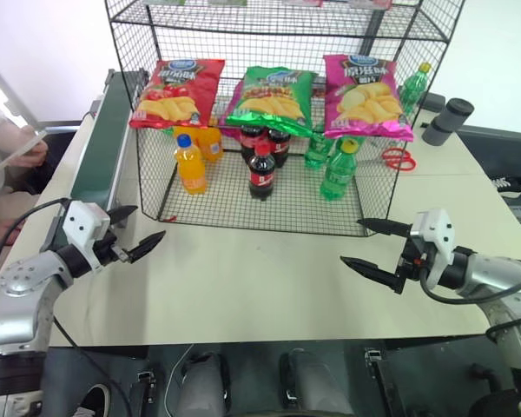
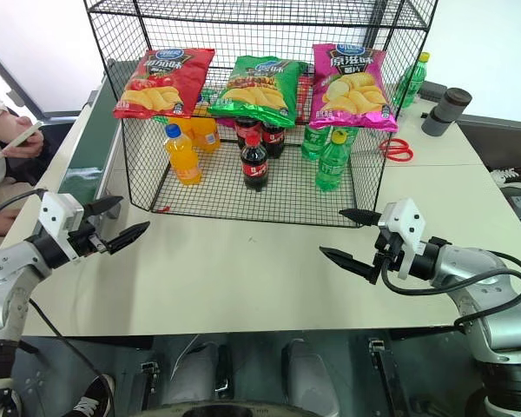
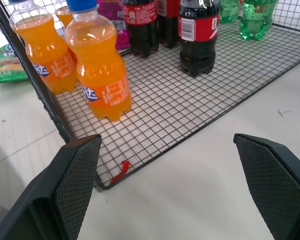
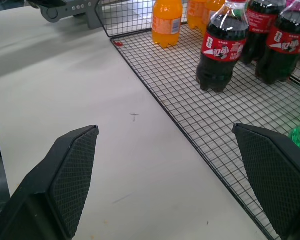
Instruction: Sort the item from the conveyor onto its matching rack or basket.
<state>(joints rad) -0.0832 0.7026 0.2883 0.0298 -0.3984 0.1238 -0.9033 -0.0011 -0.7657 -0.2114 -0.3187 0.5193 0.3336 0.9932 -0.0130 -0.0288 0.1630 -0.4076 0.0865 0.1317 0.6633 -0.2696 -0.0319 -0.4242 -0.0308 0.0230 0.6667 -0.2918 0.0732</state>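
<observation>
Three crisp bags lie side by side on the middle tier of the rack point(image 1: 286, 26): a red crisp bag point(image 1: 175, 91) at about ten o'clock from the table's middle, the green crisp bag point(image 1: 273, 98) at twelve o'clock between the other two, and a pink crisp bag point(image 1: 363, 95) at about one o'clock. Since the green bag, the item to be sorted, already rests on the rack's shelf with its fellows, the placing looks done; nothing seems left for this item but to hold off or wait for another.

On the stretch of the conveyor point(image 1: 104, 143) that is in view, running away at about ten o'clock past the rack's left side, nothing is lying, so no further item appears ready to pick.

Both grippers hover over the bare table point(image 1: 260, 278), well apart from each other, the right one close to the rack. The left gripper point(image 1: 137, 230), at about eight o'clock, has its black fingers spread wide with nothing between them. The right gripper point(image 1: 375, 245), at about four o'clock, is likewise spread wide and empty.

Below the crisp shelf, on the rack's bottom mesh, stand orange drink bottles point(image 1: 191, 163), cola bottles point(image 1: 262, 171) and green bottles point(image 1: 339, 169), grouped roughly under the matching bags. A person's hand point(image 1: 26, 155) holding something flat shows at nine o'clock, beyond the conveyor.
</observation>
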